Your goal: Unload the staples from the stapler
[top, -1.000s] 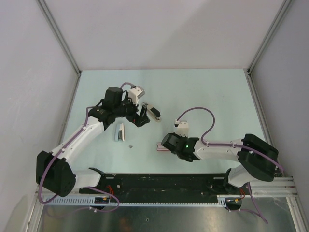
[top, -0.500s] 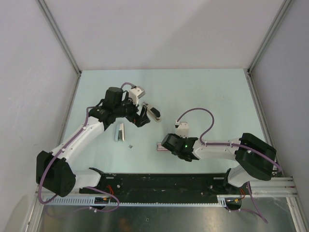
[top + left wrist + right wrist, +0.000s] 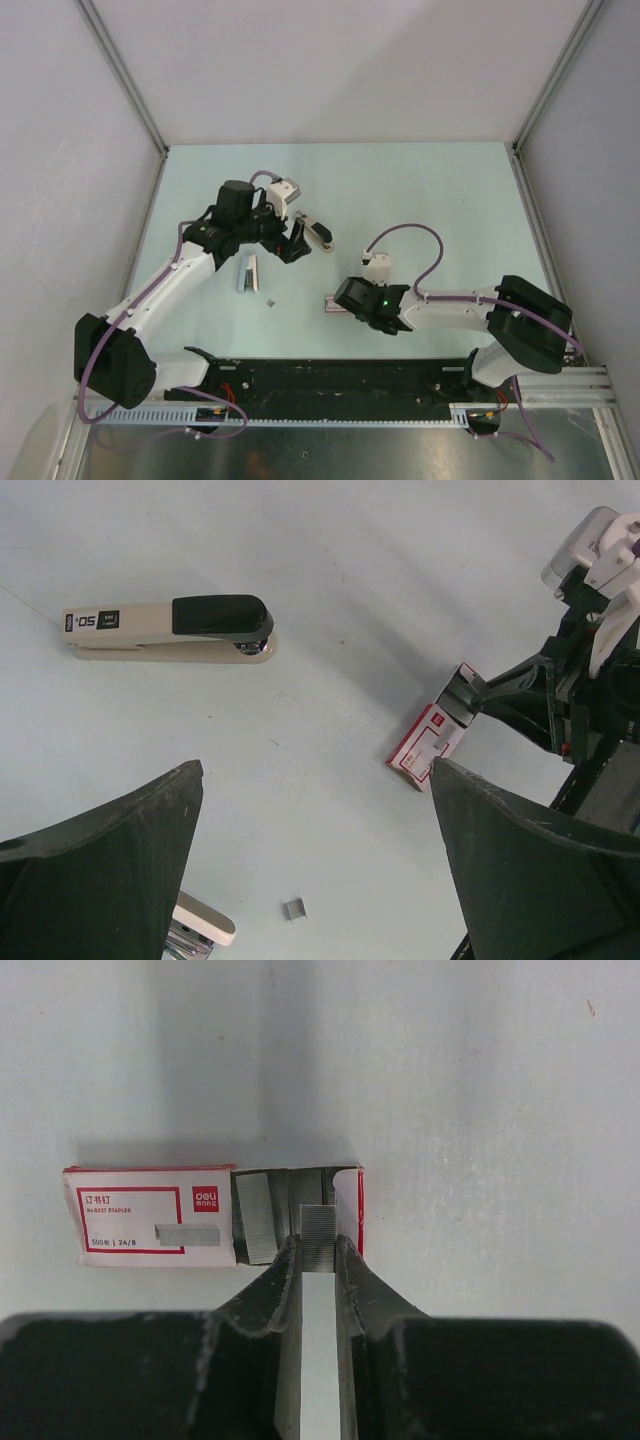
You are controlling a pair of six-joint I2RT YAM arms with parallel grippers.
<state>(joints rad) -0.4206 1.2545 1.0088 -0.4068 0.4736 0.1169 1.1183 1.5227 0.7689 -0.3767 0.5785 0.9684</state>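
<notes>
The stapler, cream-beige with a black top, lies closed on the table; it also shows in the left wrist view. My left gripper hovers open and empty just left of it, its fingers wide apart. My right gripper is shut on a short silvery strip of staples, held at the open end of a pink-and-white staple box. In the top view the right gripper covers part of that box. A tiny loose staple piece lies on the table.
A second cream and metal elongated object lies left of the left gripper, partly hidden in the left wrist view. More staple strips sit in the box. The arm bases and a black rail line the near edge; walls enclose the table.
My right gripper has shifted slightly left towards the staple box. The left arm and the stapler have not moved.
</notes>
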